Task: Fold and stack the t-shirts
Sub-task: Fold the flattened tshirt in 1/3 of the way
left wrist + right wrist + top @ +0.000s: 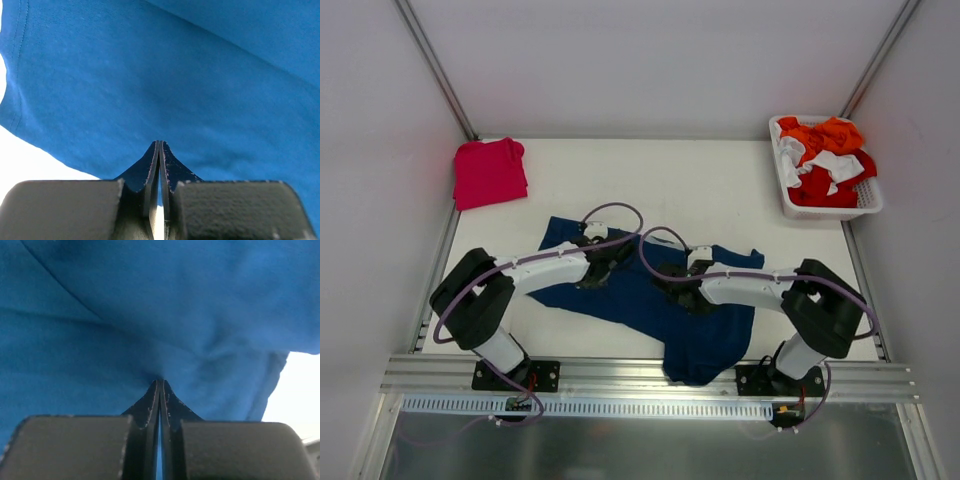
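Dark navy cloth t-shirt (632, 298), mid-frame: left gripper (159, 146) and right gripper (160, 384) are pinching it; you should be lifting evenly.

Top cam sits high up behind the arm bases, looking down and forward over the whole tabletop (720, 190). The left wrist cam looks out along the left fingers (150, 175), the right one along the right fingers (170, 412), both super close to the navy t-shirt (635, 298). Blue fills both; all three share that shirt.
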Available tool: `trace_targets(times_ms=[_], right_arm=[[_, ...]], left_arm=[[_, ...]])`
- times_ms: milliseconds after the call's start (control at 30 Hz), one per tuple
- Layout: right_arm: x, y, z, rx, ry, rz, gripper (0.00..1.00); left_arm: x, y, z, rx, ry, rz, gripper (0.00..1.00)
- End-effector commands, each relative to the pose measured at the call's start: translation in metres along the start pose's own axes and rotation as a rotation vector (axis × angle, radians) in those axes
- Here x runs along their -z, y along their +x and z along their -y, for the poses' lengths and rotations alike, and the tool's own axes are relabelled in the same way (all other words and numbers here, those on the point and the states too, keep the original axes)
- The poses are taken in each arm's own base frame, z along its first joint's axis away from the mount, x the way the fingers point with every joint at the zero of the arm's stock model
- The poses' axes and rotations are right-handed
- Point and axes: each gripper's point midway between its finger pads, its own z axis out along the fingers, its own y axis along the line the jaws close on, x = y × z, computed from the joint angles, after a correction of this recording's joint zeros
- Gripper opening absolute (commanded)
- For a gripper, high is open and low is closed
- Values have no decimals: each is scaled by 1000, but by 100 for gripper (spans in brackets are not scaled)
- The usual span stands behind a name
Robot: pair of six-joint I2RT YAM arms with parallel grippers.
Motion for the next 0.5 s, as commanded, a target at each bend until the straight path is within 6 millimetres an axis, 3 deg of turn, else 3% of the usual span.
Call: trace_targets(times_ms=[0, 267, 467], right_arm=[[-8, -12, -30, 45, -83, -37, 1], [-25, -29, -65, 34, -175, -116, 1], [-34, -42, -64, 23, -189, -138, 1]], left_arm=[[-12, -10, 7, 35, 86, -35, 0], [-43, -31, 25, 59, 143, -131, 0], [-68, -29, 40, 93, 220, -230, 0]])
